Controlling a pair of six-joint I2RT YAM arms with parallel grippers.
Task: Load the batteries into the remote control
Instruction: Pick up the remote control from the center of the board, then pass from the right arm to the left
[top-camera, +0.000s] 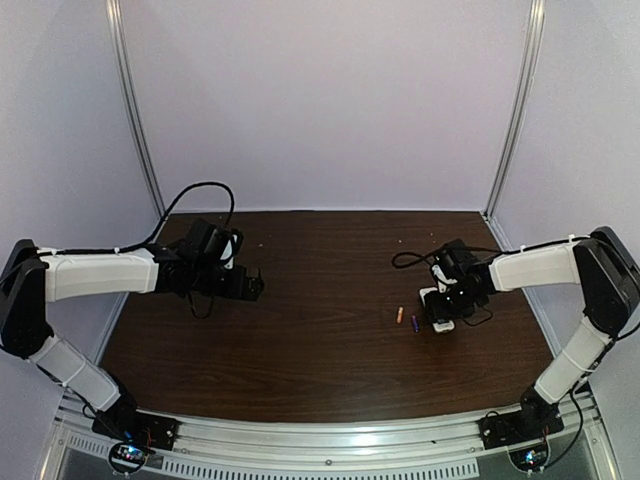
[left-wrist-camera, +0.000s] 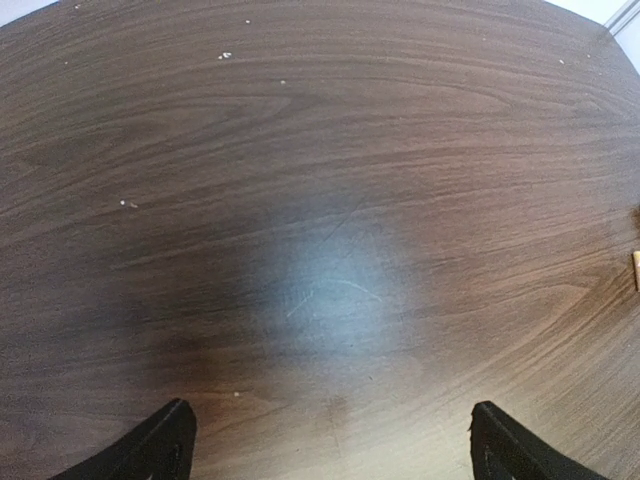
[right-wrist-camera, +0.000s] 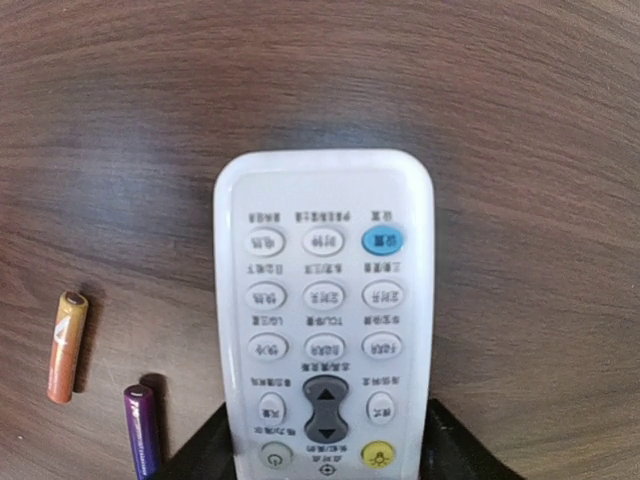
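The white remote control (right-wrist-camera: 325, 300) lies on the table with its buttons up, and its back is hidden. My right gripper (right-wrist-camera: 327, 445) is closing on its near end, a black finger at each long side. Left of the remote lie two batteries, an orange one (right-wrist-camera: 67, 346) and a purple one (right-wrist-camera: 141, 430). The top view shows the remote control (top-camera: 441, 322) under the right gripper (top-camera: 447, 300), with the orange battery (top-camera: 399, 315) and the purple battery (top-camera: 414, 323) beside it. My left gripper (top-camera: 255, 287) hovers open over bare table at the left.
The dark wood table (top-camera: 320, 340) ends at a metal rail along the near edge and at pale walls behind. In the left wrist view the open left gripper (left-wrist-camera: 330, 450) has only tabletop between its fingers, and an orange battery (left-wrist-camera: 635, 270) peeks in at the right edge.
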